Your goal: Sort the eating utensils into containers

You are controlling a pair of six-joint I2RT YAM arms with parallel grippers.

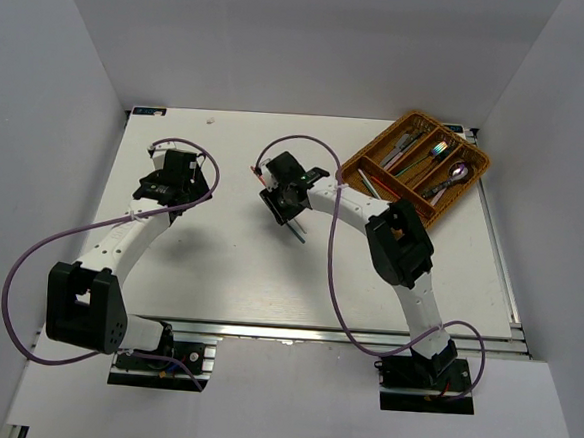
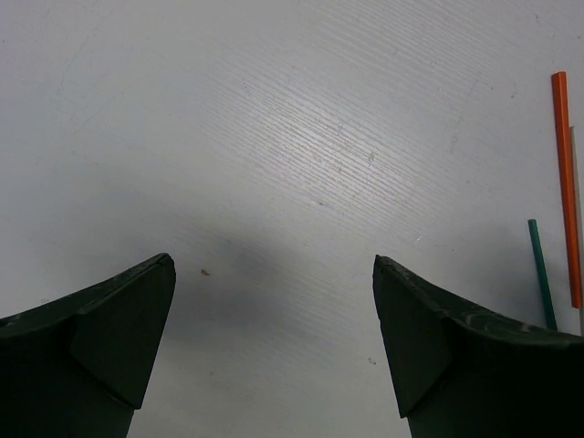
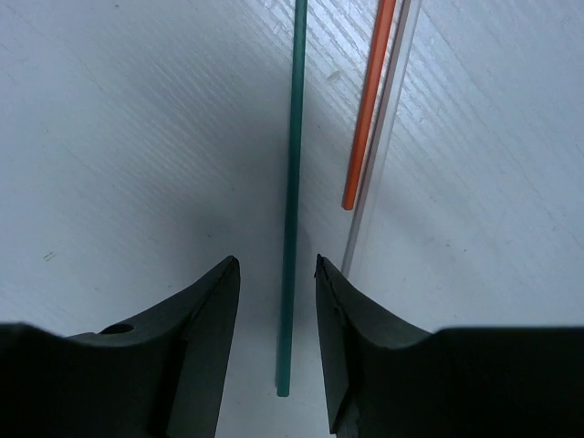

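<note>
Chopsticks lie loose near the middle of the white tabletop [image 1: 229, 265]: a thin green chopstick [image 3: 290, 201], a thin orange one [image 3: 370, 100] and a pale translucent stick [image 3: 383, 155], side by side. Your right gripper [image 3: 276, 265] straddles the green one, jaws partly apart and not touching it, so closing should pinch that stick alone. Your left gripper [image 2: 274, 265] hangs wide open, holding nothing, off to one side. The brown woven wicker tray [image 1: 460, 189] at the far right corner already holds cutlery.

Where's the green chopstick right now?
In the right wrist view, the green chopstick lies on the white table inside the open right gripper, not yet pinched. The orange chopstick lies close beside it.
</note>
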